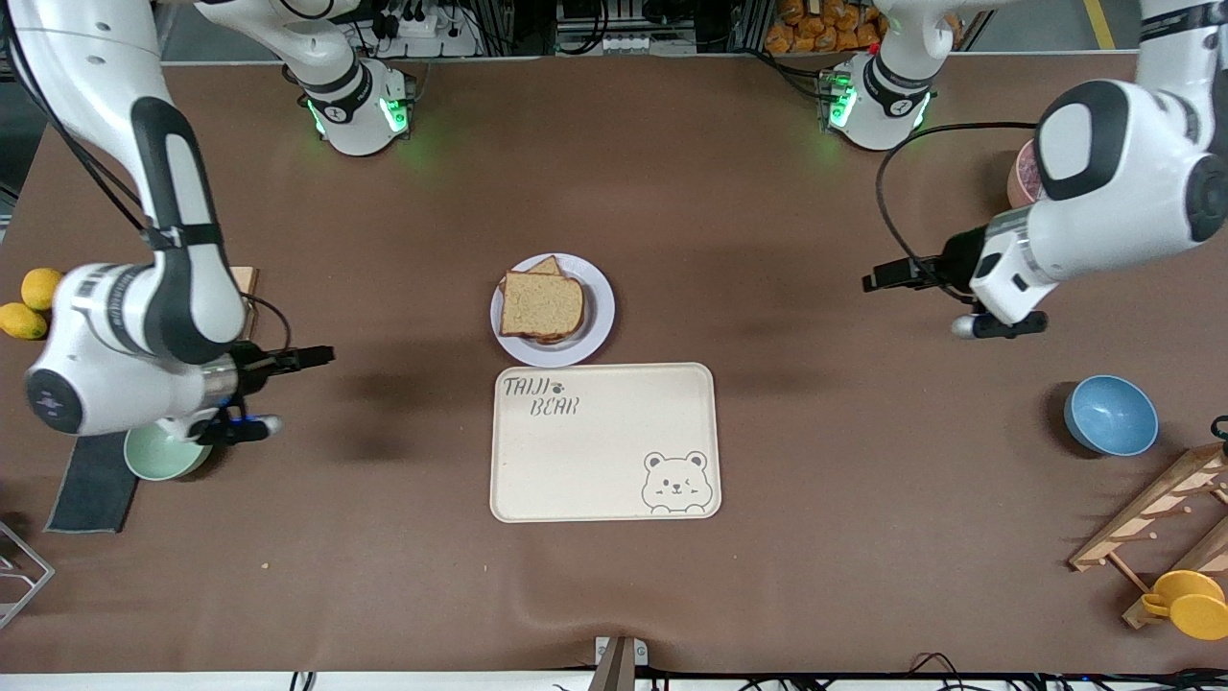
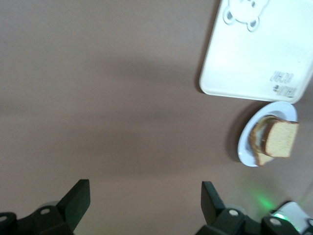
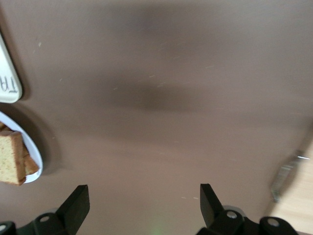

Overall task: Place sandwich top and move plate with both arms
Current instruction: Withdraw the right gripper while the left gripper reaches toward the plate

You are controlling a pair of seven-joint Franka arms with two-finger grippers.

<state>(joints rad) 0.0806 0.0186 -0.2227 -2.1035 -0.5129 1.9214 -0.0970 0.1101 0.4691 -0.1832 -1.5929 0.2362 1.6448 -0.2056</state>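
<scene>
The sandwich top (image 1: 542, 304) already lay on the stack on the plate (image 1: 600, 317), slightly askew, so placing looked done and the plate move likely was too. The plate sat mid-table, just beside the bear tray (image 1: 604, 442) and farther from the front camera than it; that spot was probably the target. Both arms hung well apart from the plate, likely drawing away after the move. The left gripper (image 2: 145, 203) was over bare table toward the left arm's end, fingers spread wide, holding nothing. The right gripper (image 3: 145, 202) was over bare table near a green bowl (image 1: 158, 456), also wide open and empty.

The wrist views showed the finger gaps plainly; the front view did not. Only the front view showed the blue bowl (image 1: 1111, 415) and lemons (image 1: 29, 302). The left wrist view showed the stack's side, with a darker layer under the top slice.
</scene>
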